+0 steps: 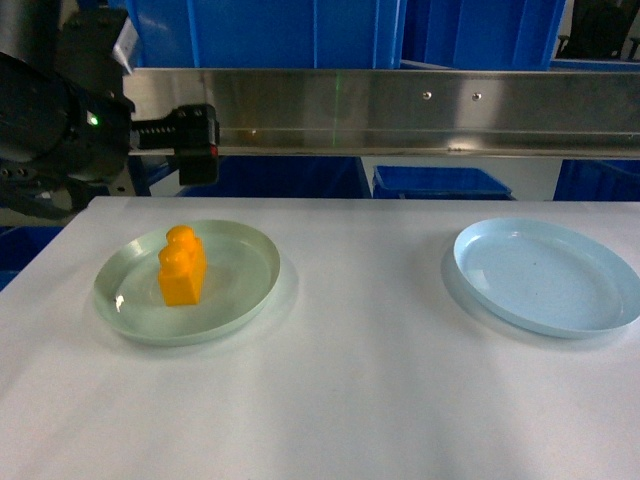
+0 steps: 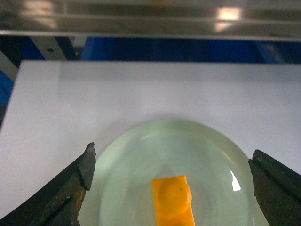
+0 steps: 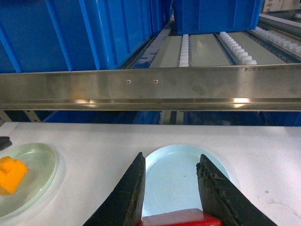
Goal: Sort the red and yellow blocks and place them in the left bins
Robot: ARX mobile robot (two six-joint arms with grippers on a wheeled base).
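White tabletop (image 1: 340,400), steel rail (image 1: 400,110) running along its far edge, blue crates (image 1: 300,30) stacked behind and above the rail.

Left gripper (image 2: 172,150): spread wide, nothing between the pads, hanging over the pale green plate (image 2: 141,136). Both fingers (image 2: 75,183) reach about as wide as the plate's rim.

Yellow brick (image 2: 174,200) lies dead centre between those fingers, slightly to the near side of the tips, and is cut off by the bottom of the wrist view. One stud faces up there. Long axis runs near edge to far edge, so closing would bite across the short width. Probably needs only a straight drop plus a small pull back toward the near edge, no wrist turn.

From the head, the same brick (image 1: 182,265) sits inside the green plate (image 1: 250,290), on the left half of the tabletop, apart from the plate's rim.

Right gripper (image 3: 171,157): jaws drawn in on a red block (image 3: 178,217) low between them, only its top edge showing. Looks held, though contact is partly cropped. Hangs on the near side of the pale blue plate (image 3: 174,174), on the right half of the tabletop.

Left arm is clearly the nearer one to the yellow brick. From the right wrist it shows only at the far left (image 3: 10,174), well apart from that gripper.

Crates (image 3: 47,37) lie past the far edge, beyond the rail, so a drop there likely means lifting over the rail.
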